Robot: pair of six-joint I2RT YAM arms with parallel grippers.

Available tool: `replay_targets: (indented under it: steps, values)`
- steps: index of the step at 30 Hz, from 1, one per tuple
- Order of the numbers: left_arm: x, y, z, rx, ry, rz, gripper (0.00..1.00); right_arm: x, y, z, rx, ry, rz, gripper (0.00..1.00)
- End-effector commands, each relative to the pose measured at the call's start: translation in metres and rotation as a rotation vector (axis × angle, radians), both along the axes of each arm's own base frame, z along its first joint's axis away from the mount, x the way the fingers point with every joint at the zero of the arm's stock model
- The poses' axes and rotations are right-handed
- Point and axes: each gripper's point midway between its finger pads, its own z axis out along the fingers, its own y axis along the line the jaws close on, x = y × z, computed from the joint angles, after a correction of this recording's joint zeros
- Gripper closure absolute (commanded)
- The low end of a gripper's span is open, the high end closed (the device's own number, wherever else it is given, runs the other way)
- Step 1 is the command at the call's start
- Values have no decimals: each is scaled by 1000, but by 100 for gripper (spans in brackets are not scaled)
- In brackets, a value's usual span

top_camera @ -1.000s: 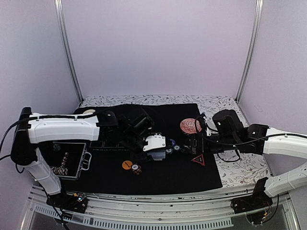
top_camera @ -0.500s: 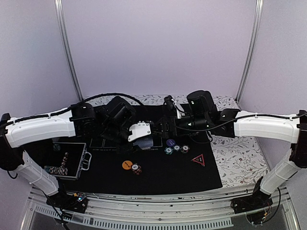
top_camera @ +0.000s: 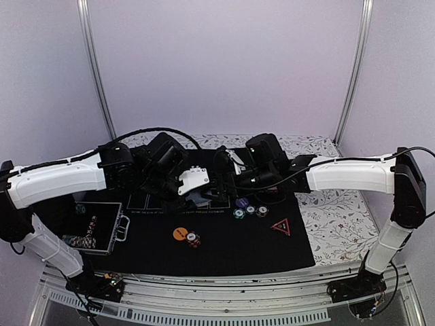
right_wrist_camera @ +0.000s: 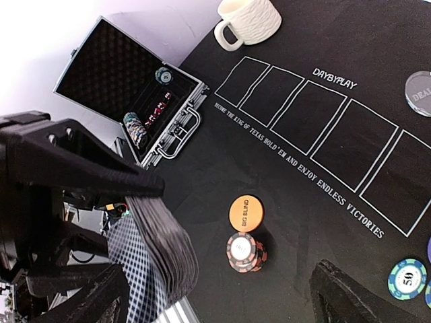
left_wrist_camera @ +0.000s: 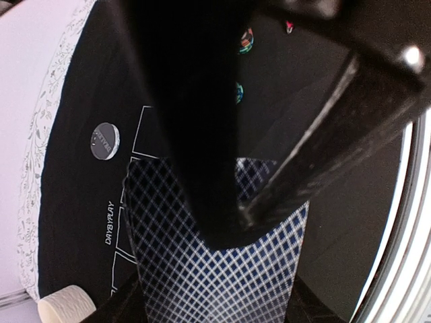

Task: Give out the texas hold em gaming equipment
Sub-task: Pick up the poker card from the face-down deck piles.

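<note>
My left gripper (top_camera: 196,194) is shut on a deck of playing cards (left_wrist_camera: 215,269) with blue checked backs, held above the black mat (top_camera: 238,255). In the right wrist view the deck (right_wrist_camera: 165,259) fans out close to the left finger (right_wrist_camera: 81,299) of my right gripper (right_wrist_camera: 222,303), which stands wide open with nothing in it. In the top view the right gripper (top_camera: 219,178) faces the deck from the right. On the mat lie an orange Big Blind disc (right_wrist_camera: 246,213), a stack of red striped chips (right_wrist_camera: 246,253), a purple disc (top_camera: 241,202), small chips (top_camera: 251,210) and a red-edged triangle (top_camera: 281,226).
An open metal case (right_wrist_camera: 128,94) with chips stands at the mat's left edge. A cream mug (right_wrist_camera: 249,19) sits at the back left. A clear dealer disc (right_wrist_camera: 421,94) lies beyond the printed card boxes. A green chip (right_wrist_camera: 407,277) lies near the right finger.
My right arm has swung left across the mat until its open gripper is beside the deck. My left gripper has drawn back and to the left, still holding the cards.
</note>
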Motion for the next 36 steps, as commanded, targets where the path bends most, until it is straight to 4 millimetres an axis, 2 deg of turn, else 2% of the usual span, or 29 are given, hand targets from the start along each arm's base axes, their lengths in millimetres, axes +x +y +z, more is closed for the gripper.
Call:
replay_targets:
  steps: [1, 8, 19, 22, 23, 25, 31, 36]
  values:
    - [2, -3, 19, -57, -24, 2, 45, 3, 9, 14, 36, -32, 23, 6]
    - [4, 0, 19, -53, -43, 9, 45, 8, -14, -6, -19, 4, -58, 13]
    - [4, 1, 15, -46, -47, 4, 46, 3, -17, 10, 0, -6, -36, 25]
    - [4, 1, 13, -43, -47, 1, 46, -6, -12, 3, 4, 26, 16, 35]
    - [4, 1, 13, -42, -47, 2, 46, -5, -6, 15, 29, 15, 31, 39]
    - [5, 2, 10, -33, -47, 6, 46, -5, -3, 18, 40, 15, 44, 49]
    - [6, 4, 6, -18, -50, 13, 46, -5, -4, 17, 36, 18, 37, 70]
    - [6, 4, 4, -16, -51, 12, 46, -8, -4, 17, 44, 30, 51, 93]
